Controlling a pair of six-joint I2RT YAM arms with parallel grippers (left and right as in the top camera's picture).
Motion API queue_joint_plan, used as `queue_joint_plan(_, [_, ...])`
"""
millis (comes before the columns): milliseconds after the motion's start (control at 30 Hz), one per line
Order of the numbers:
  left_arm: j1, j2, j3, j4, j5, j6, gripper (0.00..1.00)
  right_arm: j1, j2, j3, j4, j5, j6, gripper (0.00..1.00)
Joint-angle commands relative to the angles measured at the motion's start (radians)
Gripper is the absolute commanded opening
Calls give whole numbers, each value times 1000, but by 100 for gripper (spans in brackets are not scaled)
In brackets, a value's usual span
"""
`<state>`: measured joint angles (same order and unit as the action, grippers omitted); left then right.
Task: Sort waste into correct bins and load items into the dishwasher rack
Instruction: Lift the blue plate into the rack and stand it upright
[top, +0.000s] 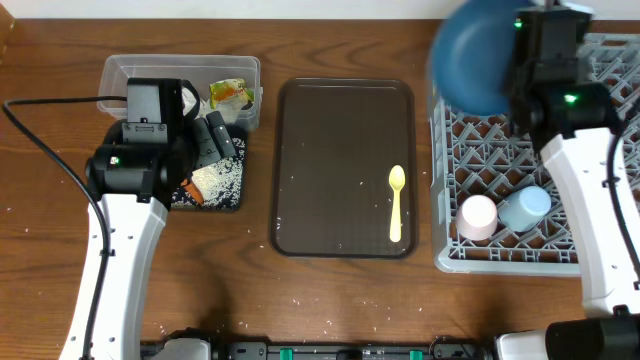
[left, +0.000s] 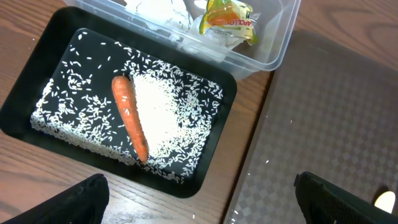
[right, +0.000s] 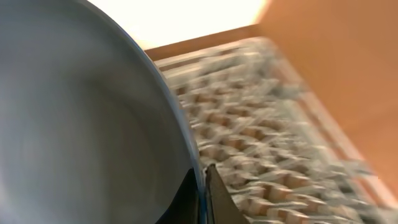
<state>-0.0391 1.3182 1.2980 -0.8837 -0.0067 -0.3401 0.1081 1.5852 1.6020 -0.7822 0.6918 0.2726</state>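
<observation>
My right gripper (top: 520, 92) is shut on the rim of the dark-blue bowl (top: 475, 60), held above the far left corner of the grey dishwasher rack (top: 500, 150). The right wrist view shows the fingers (right: 202, 186) pinching the bowl's edge (right: 74, 124), with the rack (right: 267, 124) blurred behind. A pink cup (top: 477, 217) and a blue cup (top: 525, 208) lie in the rack. My left gripper (top: 210, 145) is open and empty (left: 199, 193) above the black tray (left: 43, 62), which holds rice (left: 158, 112) and the carrot (left: 129, 118). The clear tub (left: 273, 43) holds the wrapper (left: 229, 17) and napkins (left: 158, 9).
A dark brown serving tray (top: 330, 160) lies between the black tray (top: 235, 200) and the rack. The pale yellow spoon (top: 397, 205) rests on its right side. A few rice grains are scattered on the serving tray and the wooden table.
</observation>
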Motion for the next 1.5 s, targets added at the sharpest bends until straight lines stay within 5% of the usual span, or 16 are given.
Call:
queue_joint_plan(0, [4, 4, -6, -2, -5, 5, 98, -27, -16, 22, 9, 298, -4, 1])
queue_joint_plan(167, [4, 4, -6, -2, -5, 5, 98, -72, -15, 22, 63, 439, -37, 1])
queue_joint_plan(700, [4, 4, -6, -2, -5, 5, 98, -262, 183, 21, 441, 463, -488, 1])
queue_joint_plan(1133, [4, 4, -6, -2, -5, 5, 98, -274, 333, 21, 769, 383, -961, 1])
queue_joint_plan(1467, [4, 4, -6, -2, -5, 5, 98, -320, 364, 21, 780, 238, -1144, 2])
